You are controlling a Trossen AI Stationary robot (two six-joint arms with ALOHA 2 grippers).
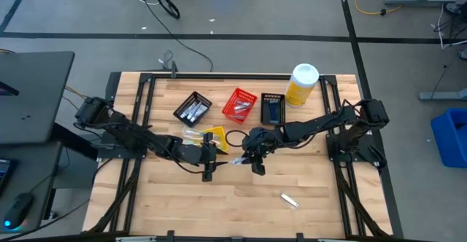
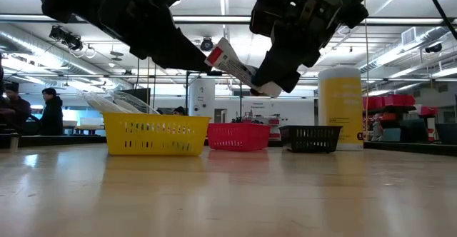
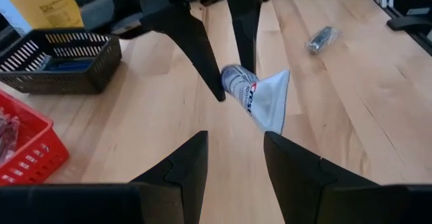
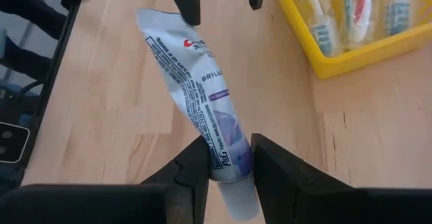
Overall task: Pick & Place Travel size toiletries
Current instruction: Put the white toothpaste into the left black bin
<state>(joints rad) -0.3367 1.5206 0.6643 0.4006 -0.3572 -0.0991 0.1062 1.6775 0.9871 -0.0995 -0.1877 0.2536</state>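
Note:
A white toothpaste tube with blue and red print is up in the air between my two grippers, above the table's middle. My right gripper is shut on it. My left gripper is open and faces the tube's flat crimped end, which lies just beyond its fingertips without touching them. In the high view the tube shows between the left gripper and the right gripper. Behind them, a yellow basket holds several toothbrushes. My right gripper pinches the tube between its two fingers just above the cap end, with the fingers lying across it. The tube is lifted clear of the table. It tilts, cap end low and flat end raised toward the left gripper.
Along the far side stand a black basket, a red basket, another black basket and a big yellow white-capped bottle. One small item lies on the bare wood toward the near right. People sit in the room behind.

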